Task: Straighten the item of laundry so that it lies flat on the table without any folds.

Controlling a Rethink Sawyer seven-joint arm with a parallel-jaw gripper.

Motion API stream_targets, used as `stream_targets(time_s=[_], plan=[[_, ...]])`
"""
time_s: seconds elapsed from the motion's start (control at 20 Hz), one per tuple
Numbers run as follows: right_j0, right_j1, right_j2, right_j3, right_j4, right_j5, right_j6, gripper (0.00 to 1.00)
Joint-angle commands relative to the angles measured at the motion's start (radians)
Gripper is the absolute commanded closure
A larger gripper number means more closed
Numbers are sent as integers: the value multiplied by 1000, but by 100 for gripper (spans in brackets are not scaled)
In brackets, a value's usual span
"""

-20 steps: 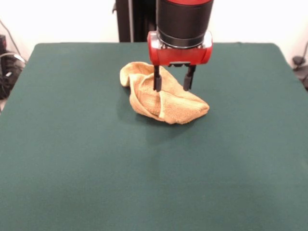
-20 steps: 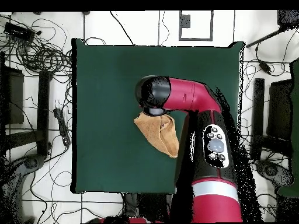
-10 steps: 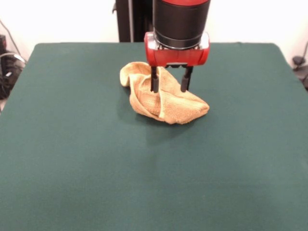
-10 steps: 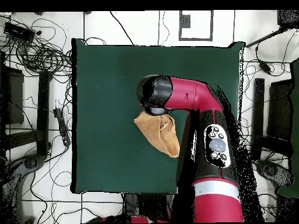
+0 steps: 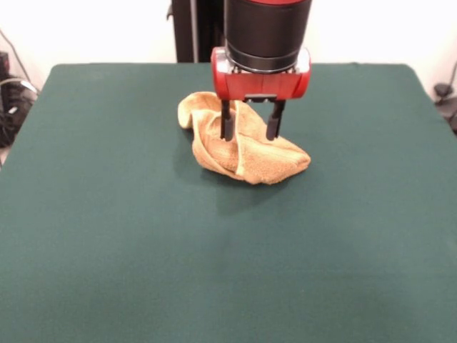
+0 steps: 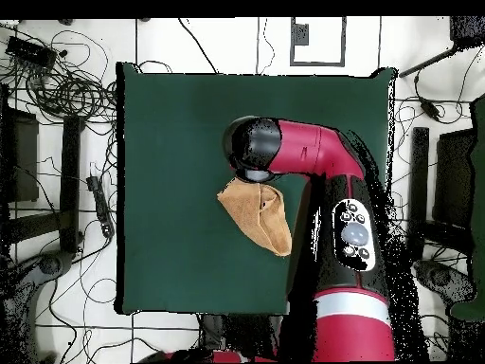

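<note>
The item of laundry (image 5: 250, 153), a golden yellow-orange towel, lies crumpled and folded over itself on the dark green table (image 5: 143, 236), a little behind the table's middle in the front view. My gripper (image 5: 249, 133) hangs open right over the towel's upper folds, its two dark fingers (image 5: 226, 121) spread and well above the cloth, nothing held between them. In the overhead view the towel (image 6: 258, 217) shows as a folded wedge on the table (image 6: 170, 142), its upper edge hidden under the arm's black and red wrist, which also hides the gripper.
The red arm (image 6: 346, 237) runs along the table's right side in the overhead view. Cables and stands (image 6: 57, 85) crowd the floor around the table. A dark post (image 5: 193, 28) stands behind the table's far edge.
The gripper has shifted slightly left in the front view and risen a little. The towel has kept its shape and place.
</note>
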Motion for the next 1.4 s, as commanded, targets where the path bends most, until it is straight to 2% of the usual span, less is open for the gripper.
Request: stream_targets(time_s=[0.05, 0.9, 1.4], plan=[[2, 96, 121, -15, 3, 90, -11, 0], [17, 167, 120, -131, -1, 117, -15, 0], [20, 158, 113, -116, -1, 102, -18, 0]])
